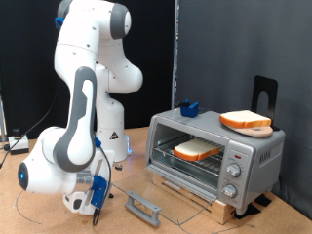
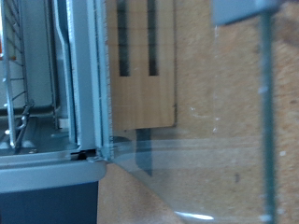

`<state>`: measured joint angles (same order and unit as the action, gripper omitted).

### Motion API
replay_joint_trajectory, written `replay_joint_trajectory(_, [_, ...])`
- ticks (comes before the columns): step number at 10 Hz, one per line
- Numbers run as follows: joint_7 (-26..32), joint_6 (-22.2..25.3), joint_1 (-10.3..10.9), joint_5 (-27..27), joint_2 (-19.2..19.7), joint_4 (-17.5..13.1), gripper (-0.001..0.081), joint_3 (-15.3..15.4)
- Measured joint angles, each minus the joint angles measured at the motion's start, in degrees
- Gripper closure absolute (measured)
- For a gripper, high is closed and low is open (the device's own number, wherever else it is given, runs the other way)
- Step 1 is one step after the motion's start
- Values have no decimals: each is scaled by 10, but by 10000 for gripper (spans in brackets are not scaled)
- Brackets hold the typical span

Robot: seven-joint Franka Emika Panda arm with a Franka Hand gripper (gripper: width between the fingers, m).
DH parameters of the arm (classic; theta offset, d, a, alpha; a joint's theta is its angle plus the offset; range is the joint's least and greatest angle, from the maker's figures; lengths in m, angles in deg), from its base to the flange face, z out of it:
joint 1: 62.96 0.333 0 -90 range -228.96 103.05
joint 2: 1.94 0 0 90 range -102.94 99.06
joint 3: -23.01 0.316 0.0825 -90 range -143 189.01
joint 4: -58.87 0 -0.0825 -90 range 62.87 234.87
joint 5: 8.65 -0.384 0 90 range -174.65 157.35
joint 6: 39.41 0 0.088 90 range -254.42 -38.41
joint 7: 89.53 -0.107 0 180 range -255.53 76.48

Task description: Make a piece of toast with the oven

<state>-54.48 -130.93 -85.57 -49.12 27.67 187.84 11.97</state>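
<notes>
The oven [image 1: 216, 156] sits toward the exterior view's right on the tabletop [image 1: 39, 210], raised on a wooden board [image 1: 222, 205], with its glass door [image 1: 174, 200] folded all the way down toward the front. The door's grey handle [image 1: 142, 207] lies at the door's far lip, low over the tabletop. Inside, on the wire rack [image 1: 190, 161], rests 1 piece of toast [image 1: 197, 149], pale-faced with a brown crust. A second bread slice [image 1: 245, 120] lies on a round wooden plate [image 1: 261, 130] on the oven's roof, near its right edge. A small blue object [image 1: 188, 108] sits at the roof's back left corner (too small to identify). 2 round knobs [image 1: 233, 180] line the oven's side panel.

The gripper [image 1: 97, 198] hangs low near the tabletop's front left area, just left of the door handle and apart from it. Whether its fingers are spread or closed cannot be told from either view, and nothing shows between them.

The wrist view looks down through the open glass door [image 2: 215, 140] onto the wooden board [image 2: 145, 75], with the oven's grey frame [image 2: 84, 84] and rack wires [image 2: 23, 112] alongside.
</notes>
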Motion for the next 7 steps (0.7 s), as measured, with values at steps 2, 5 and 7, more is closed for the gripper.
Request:
replay_joint_trajectory(2, [1, 7, 0, 1, -19, 23, -1, -1])
replay_joint_trajectory(5, [3, 20, -4, 1, -44, 39, -1, -4])
replay_joint_trajectory(7, [15, 82, -19, 1, -62, 35, -1, -6])
